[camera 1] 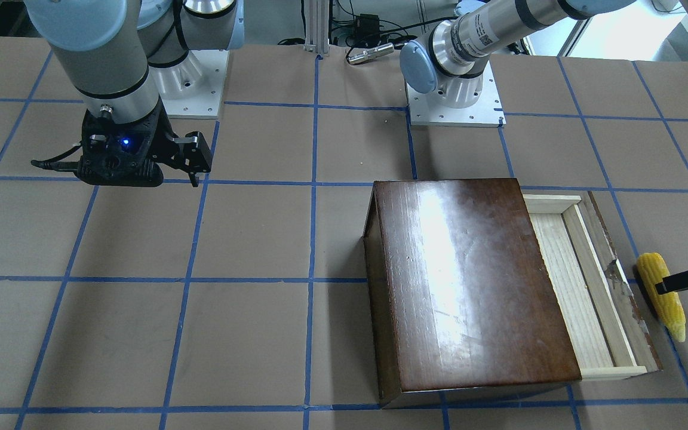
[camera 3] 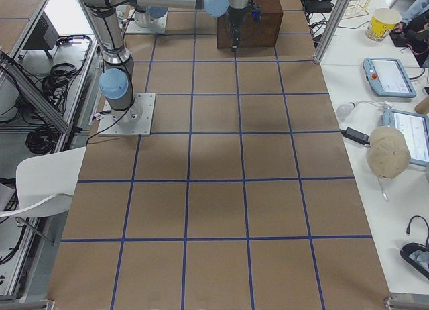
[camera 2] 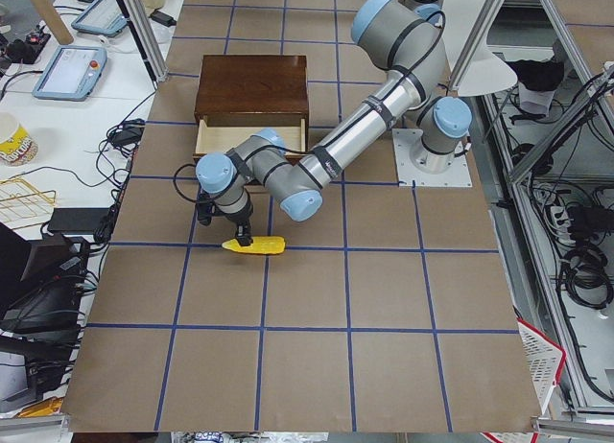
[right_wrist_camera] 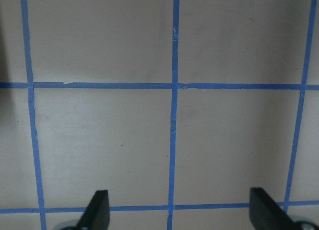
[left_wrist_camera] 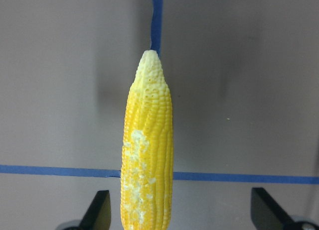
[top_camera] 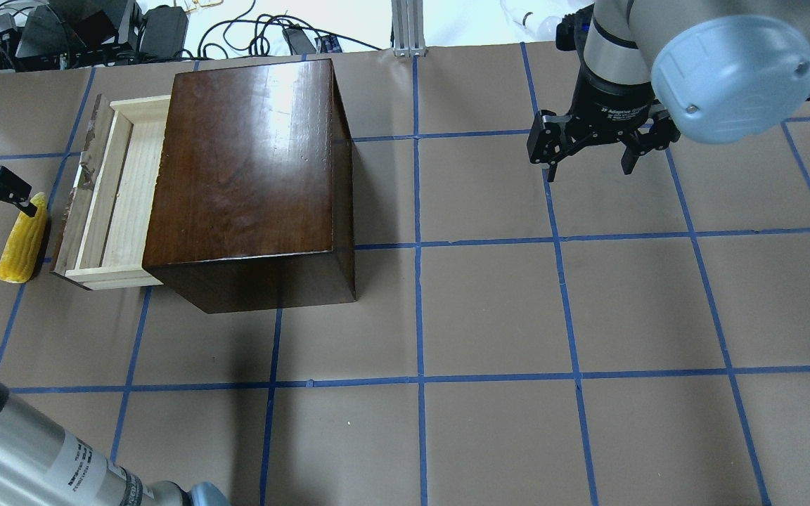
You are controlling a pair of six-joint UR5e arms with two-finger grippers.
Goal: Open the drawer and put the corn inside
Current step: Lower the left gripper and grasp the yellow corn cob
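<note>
The corn (top_camera: pixel 23 239) lies on the table just left of the drawer's dark front panel; it also shows in the front view (camera 1: pixel 666 301) and the left wrist view (left_wrist_camera: pixel 147 155). The drawer (top_camera: pixel 120 190) of pale wood stands pulled out of the dark-brown box (top_camera: pixel 250 161), and its tray is empty. My left gripper (top_camera: pixel 3 211) is open, low over the corn's thick end, with a finger on each side (left_wrist_camera: pixel 102 210). My right gripper (top_camera: pixel 588 167) is open and empty above the bare table, far to the right of the box.
The table is brown paper with a grid of blue tape lines (top_camera: pixel 415 246). The two arm bases (camera 1: pixel 454 101) stand on the robot's side. Cables and gear (top_camera: pixel 60 28) lie beyond the table's far edge behind the box.
</note>
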